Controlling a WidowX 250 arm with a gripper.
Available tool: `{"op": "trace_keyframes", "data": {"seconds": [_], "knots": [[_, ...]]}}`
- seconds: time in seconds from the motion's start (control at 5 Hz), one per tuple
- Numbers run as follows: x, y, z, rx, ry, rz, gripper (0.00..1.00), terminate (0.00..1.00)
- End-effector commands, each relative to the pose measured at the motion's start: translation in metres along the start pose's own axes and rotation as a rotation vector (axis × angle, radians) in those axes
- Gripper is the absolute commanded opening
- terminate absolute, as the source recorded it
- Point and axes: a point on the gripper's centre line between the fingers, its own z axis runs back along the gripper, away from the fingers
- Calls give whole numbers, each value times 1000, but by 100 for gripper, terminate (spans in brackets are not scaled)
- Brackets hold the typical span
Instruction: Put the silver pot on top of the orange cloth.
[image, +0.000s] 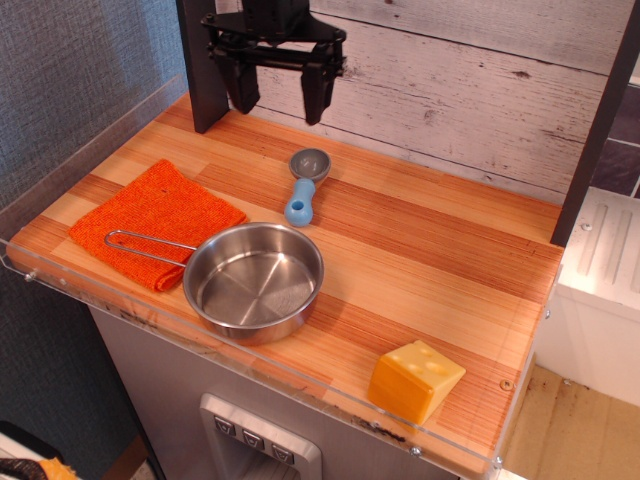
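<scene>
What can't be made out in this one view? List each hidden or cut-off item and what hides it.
- Tool: open, but its mount and the arm above are cut off by the top edge.
- Orange cloth: the strip under the silver pot's wire handle is hidden.
- Wooden tabletop: its front edge is blurred behind the clear acrylic rim.
- Cheese wedge: its far and bottom faces are hidden by the wedge itself.

- The gripper (279, 92) hangs in the upper left of the frame, near the top edge.
- Its 2 black fingers (242, 85) point straight down, with a wide gap between them.
- Nothing is held between the fingers.
- A black crossbar joins the fingers at their top ends.
- The wrist above is cut off by the top edge of the frame.
</scene>
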Motion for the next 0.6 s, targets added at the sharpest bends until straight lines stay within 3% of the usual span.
{"op": "trace_keyframes", "data": {"seconds": [0.0,0.4], "knots": [[-44,-2,44,-52,-76,-90,100,0],[-82,-26,9,-71,-6,-129,100,0]]}}
